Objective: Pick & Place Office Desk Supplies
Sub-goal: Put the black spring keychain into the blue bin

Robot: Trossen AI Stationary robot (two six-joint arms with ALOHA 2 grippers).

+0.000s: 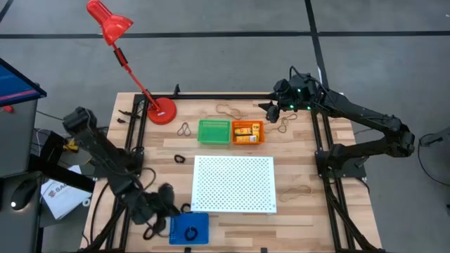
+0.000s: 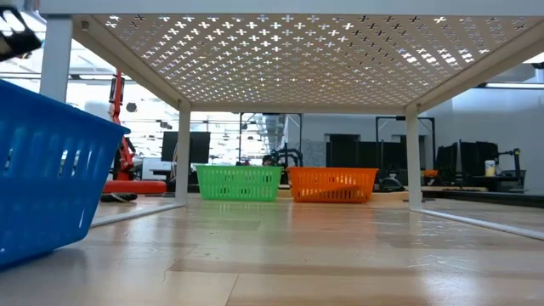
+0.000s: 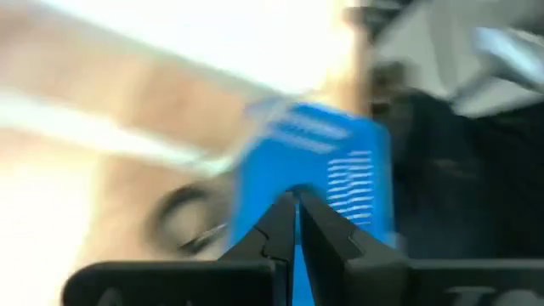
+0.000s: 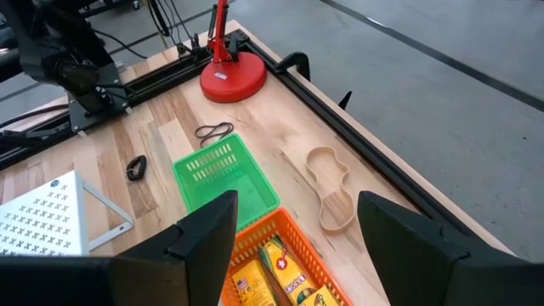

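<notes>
My left gripper point(image 1: 167, 197) hangs shut just above the near left of the table, beside the blue tray point(image 1: 188, 228); the left wrist view shows its shut fingers point(image 3: 296, 217) in front of that tray point(image 3: 340, 161), with nothing visible between them. A black loop point(image 1: 190, 232) lies inside the blue tray. My right gripper point(image 1: 271, 109) stands open above the far side, beyond the orange tray point(image 4: 280, 255) that holds yellow-orange blocks point(image 4: 285, 276). The green tray point(image 1: 214, 131) sits beside it. Tan rubber bands point(image 1: 228, 110) point(image 1: 295, 191) and black loops point(image 1: 178, 158) lie flat on the table.
A white perforated board point(image 1: 233, 184) stands on legs at the table's middle. The red desk lamp point(image 1: 162, 111) stands at the far left. Another rubber band point(image 4: 330, 191) lies near the far edge, and a black loop point(image 3: 183, 221) lies on the wood near the blue tray.
</notes>
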